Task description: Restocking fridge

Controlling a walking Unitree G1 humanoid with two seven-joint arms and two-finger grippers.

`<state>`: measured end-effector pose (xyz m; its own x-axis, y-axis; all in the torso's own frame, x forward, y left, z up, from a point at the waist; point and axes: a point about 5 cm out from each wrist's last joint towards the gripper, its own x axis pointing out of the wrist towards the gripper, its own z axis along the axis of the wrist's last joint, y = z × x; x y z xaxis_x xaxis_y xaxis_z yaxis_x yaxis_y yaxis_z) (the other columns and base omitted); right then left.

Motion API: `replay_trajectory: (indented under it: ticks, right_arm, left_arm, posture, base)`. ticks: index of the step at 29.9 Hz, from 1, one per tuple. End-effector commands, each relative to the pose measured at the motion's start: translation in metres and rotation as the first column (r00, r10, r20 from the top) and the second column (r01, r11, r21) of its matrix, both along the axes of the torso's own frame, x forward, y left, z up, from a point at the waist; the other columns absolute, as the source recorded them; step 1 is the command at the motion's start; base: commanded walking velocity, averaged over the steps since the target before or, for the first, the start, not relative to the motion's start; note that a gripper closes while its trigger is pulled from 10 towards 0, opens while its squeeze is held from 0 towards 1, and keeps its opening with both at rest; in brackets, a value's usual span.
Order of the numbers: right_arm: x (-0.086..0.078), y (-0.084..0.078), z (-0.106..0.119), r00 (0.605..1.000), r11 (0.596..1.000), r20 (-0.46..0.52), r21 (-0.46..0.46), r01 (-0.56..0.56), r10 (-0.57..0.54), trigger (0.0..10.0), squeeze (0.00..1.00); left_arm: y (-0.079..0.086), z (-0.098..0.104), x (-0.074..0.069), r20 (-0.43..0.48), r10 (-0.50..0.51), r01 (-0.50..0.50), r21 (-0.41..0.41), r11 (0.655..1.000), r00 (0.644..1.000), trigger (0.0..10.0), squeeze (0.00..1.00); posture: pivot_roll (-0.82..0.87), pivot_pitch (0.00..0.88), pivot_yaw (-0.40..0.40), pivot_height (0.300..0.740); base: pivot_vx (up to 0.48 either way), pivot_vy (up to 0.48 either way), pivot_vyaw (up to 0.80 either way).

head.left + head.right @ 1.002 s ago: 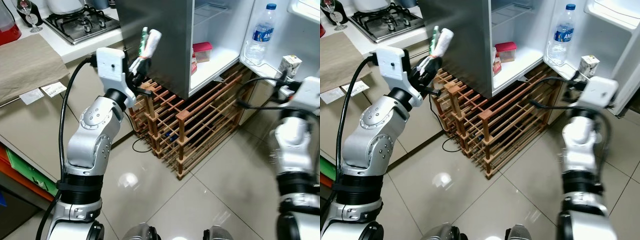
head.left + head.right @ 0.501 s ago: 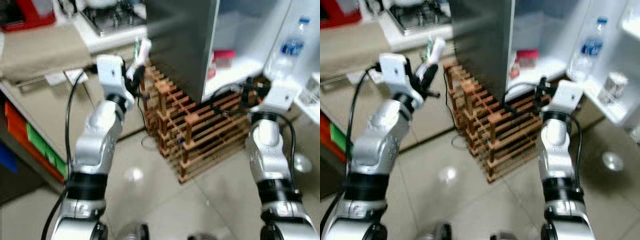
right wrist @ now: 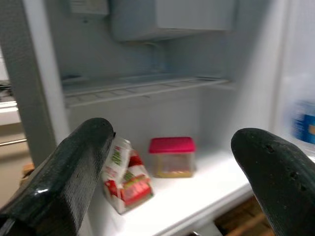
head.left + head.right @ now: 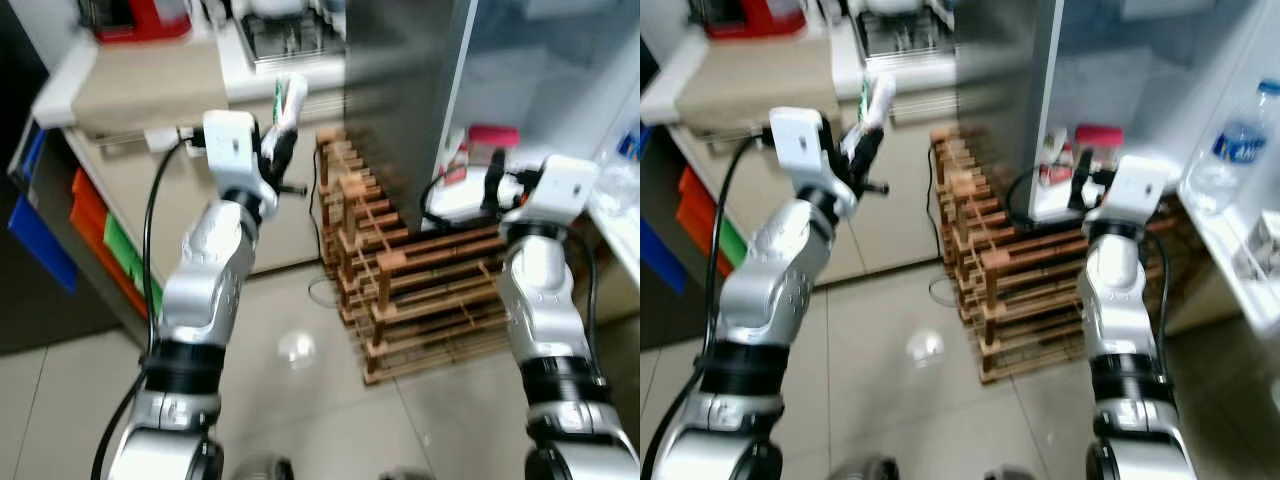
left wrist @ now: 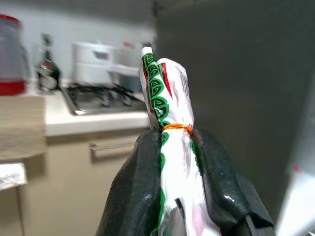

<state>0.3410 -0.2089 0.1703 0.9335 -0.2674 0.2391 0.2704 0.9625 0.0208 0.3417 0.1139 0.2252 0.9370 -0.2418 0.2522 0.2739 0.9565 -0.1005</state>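
Note:
My left gripper is raised in front of the kitchen counter, shut on a rolled white bag with green and red print, tied by an orange band. The bag sticks up above the fingers. The fridge stands open to the right of it, its grey side facing me. My right gripper is held up at the fridge opening, open and empty. Inside on the bottom shelf sit a red-lidded tub and a red and white pack.
A wooden rack stands on the tiled floor below the fridge. A water bottle sits in the door shelf at right. The counter with a cloth and a hob is at left, with coloured bins underneath.
The camera has swung, so the whole scene has shifted and blurred. My right arm has swung in from the right toward the fridge opening. The left gripper still holds the bag.

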Motion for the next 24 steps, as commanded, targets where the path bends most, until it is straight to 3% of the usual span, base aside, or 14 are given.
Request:
replay_trajectory:
  ticks: [1,7,24]
  right_arm:
    - [0.0018,0.0079,0.0044,1.000,0.999,0.007,-0.013,-0.029,0.029,10.0,0.00]
    - [0.0018,0.0094,0.0038,0.999,0.999,0.003,-0.035,-0.035,0.035,10.0,0.00]
    - [0.0042,0.0136,0.0070,0.998,0.997,0.007,-0.053,-0.059,0.060,10.0,0.00]
  left_arm:
    - [0.0108,-0.0042,0.0039,-0.013,0.055,-0.055,0.005,0.998,0.998,10.0,0.00]
    - [0.0098,-0.0032,0.0037,0.001,0.052,-0.052,0.007,0.999,0.999,10.0,0.00]
    - [0.0027,-0.0021,0.0034,0.030,0.043,-0.044,0.032,0.999,0.999,10.0,0.00]
  posture:
    - [-0.10,0.000,0.062,0.711]
    - [-0.11,0.000,0.059,0.711]
    - [-0.12,0.000,0.052,0.711]
  base:
    - [0.000,0.000,0.00]
    - [0.000,0.000,0.00]
    - [0.000,-0.437,0.74]
